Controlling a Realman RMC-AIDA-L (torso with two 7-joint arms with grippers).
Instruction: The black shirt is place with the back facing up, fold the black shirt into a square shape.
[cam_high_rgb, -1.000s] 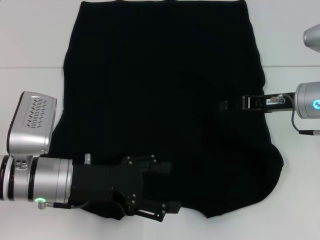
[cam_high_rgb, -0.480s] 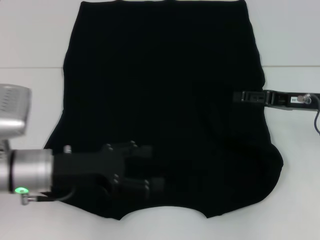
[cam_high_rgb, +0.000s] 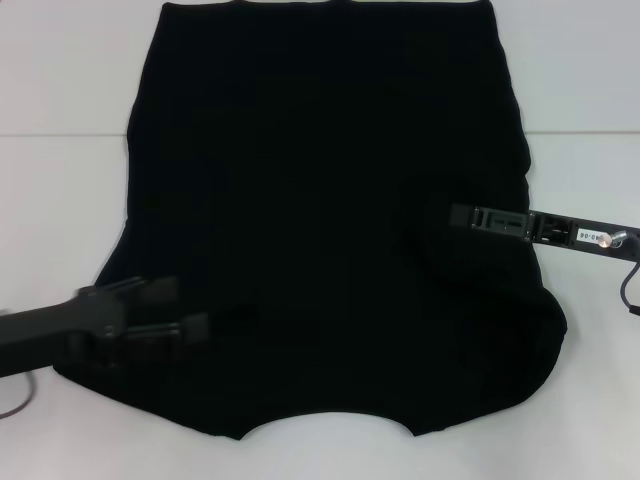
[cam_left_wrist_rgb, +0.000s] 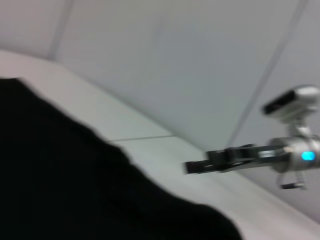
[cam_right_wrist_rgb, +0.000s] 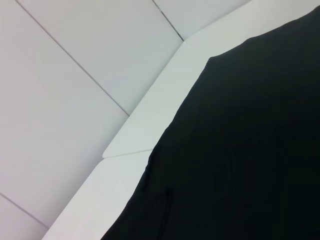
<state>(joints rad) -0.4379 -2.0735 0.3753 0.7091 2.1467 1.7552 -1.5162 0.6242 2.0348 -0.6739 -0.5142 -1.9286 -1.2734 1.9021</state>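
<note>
Black shirt (cam_high_rgb: 320, 200) spread flat over the white table (cam_high_rgb: 60, 80), soft, light, prone to bunching, best pinched at hem or side edges; left gripper (cam_high_rgb: 165, 320) low over its near-left part, right gripper (cam_high_rgb: 470, 217) over right side, finger states unclear.

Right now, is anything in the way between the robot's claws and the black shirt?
Nothing visible is. The black shirt lies spread on the white table with nothing on top of it. The left claw and the right claw are both already over the fabric.
</note>
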